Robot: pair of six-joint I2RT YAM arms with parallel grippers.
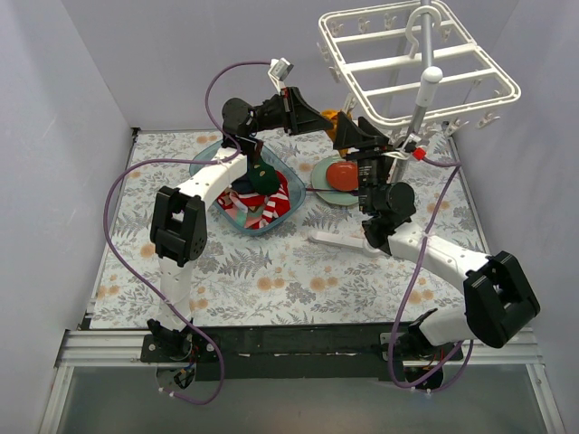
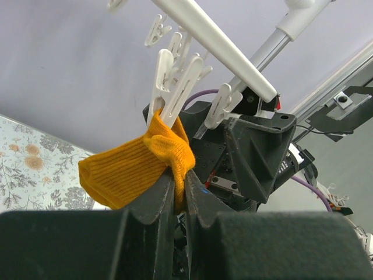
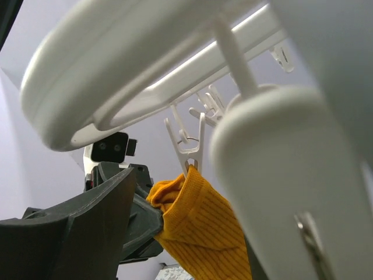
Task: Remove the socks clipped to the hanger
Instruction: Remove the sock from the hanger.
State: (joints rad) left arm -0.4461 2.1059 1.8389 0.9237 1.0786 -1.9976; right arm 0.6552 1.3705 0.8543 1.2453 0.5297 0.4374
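Note:
The white hanger (image 1: 507, 86) hangs raised at the back right. My left gripper (image 1: 322, 119) is shut on the cuff of a mustard yellow sock (image 1: 333, 116). In the left wrist view the jaws (image 2: 179, 175) pinch the sock (image 2: 128, 169), whose top is still held in a white clip (image 2: 175, 87) under a hanger bar (image 2: 215, 41). My right gripper (image 1: 366, 134) is at the hanger's near left corner and is open. Its view shows the rim (image 3: 116, 76), the clip (image 3: 189, 146) and the sock (image 3: 204, 233). Other socks (image 1: 262, 203) lie in the tub.
A blue translucent tub (image 1: 210, 155) stands left of centre on the floral cloth. A red-orange ball (image 1: 342, 174) sits on a green plate (image 1: 315, 179) beside it. A white strip (image 1: 339, 242) lies in front of the plate. White walls close in on both sides.

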